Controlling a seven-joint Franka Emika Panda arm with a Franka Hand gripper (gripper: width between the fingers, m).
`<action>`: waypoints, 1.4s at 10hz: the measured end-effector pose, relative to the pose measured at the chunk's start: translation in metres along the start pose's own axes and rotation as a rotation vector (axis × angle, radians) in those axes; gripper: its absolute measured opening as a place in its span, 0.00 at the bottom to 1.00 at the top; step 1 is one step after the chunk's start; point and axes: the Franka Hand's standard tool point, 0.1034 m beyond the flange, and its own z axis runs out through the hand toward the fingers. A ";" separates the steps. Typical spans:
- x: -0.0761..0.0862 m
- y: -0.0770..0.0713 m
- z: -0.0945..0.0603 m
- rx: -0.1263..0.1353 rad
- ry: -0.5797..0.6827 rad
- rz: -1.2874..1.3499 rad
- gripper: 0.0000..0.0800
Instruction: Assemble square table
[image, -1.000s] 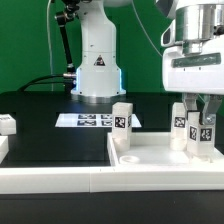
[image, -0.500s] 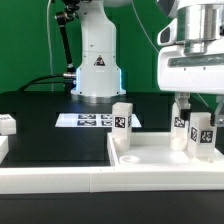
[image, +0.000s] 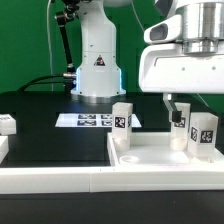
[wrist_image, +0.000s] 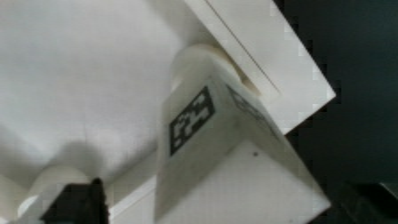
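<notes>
Claw (image: 188, 103) spread wide now, letting go of the small white block leg (image: 204, 133), left upright on the white square tray-like tabletop (image: 150, 158).

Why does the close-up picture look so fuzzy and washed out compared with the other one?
Wrist view: the camera sits so near the white leg that its tag and edges blur, and bright white fills most of the frame. Exterior view: the legs on the table top look sharper, evenly lit, though the gripper looms large near the lens.
</notes>
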 end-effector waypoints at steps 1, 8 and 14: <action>0.000 0.000 0.000 -0.003 0.002 -0.053 0.81; -0.003 -0.004 -0.002 -0.039 0.021 -0.650 0.81; 0.000 -0.005 -0.002 -0.039 0.022 -0.692 0.47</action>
